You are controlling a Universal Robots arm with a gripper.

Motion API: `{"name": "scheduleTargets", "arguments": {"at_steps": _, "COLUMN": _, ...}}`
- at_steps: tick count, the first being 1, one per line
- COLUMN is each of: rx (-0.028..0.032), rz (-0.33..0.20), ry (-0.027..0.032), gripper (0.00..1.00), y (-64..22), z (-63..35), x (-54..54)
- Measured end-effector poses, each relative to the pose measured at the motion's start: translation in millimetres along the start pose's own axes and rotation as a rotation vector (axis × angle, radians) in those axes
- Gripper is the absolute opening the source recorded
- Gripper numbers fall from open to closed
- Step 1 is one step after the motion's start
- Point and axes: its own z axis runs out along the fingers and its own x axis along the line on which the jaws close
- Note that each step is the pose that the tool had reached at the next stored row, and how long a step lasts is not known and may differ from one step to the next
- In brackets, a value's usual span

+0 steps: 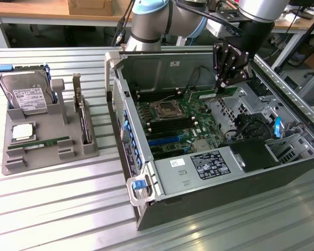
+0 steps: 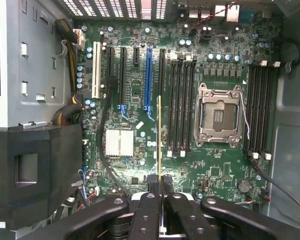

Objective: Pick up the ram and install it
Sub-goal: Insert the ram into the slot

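Wrist view: jaws closed narrow on the ram (image 2: pixel 160 140), held edge-on so its thin edge parallels the memory slots (image 2: pixel 182 105) at 1 o'clock; gripper (image 1: pixel 223 86) hovers over motherboard (image 1: pixel 186 117), presumably for alignment.

A black end effector (image 1: pixel 223 79) holds the green ram (image 1: pixel 218 94) over a green motherboard (image 2: pixel 140 170) with blue slots (image 2: pixel 149 75).

Case (image 1: pixel 146 204): open, on the slatted table (image 1: pixel 52 209), motherboard (image 2: pixel 140 95) inside.
Socket (image 2: pixel 219 116): empty, between memory slot banks.
Heatsink (image 2: pixel 119 142): near blue slot (image 2: pixel 149 75).
Tray (image 1: pixel 21 162): grey, at table's left edge; hard drive (image 1: pixel 26 97), processor (image 1: pixel 22 132), card (image 1: pixel 82 117).
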Motion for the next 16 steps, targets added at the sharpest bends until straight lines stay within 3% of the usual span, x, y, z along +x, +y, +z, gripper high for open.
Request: {"name": "scheduleTargets", "arguments": {"at_steps": 16, "rx": 0.0000, "rz": 0.000, "ry": 0.0000, "gripper": 0.12, "y": 0.0, "z": 9.0, "x": -0.1}}
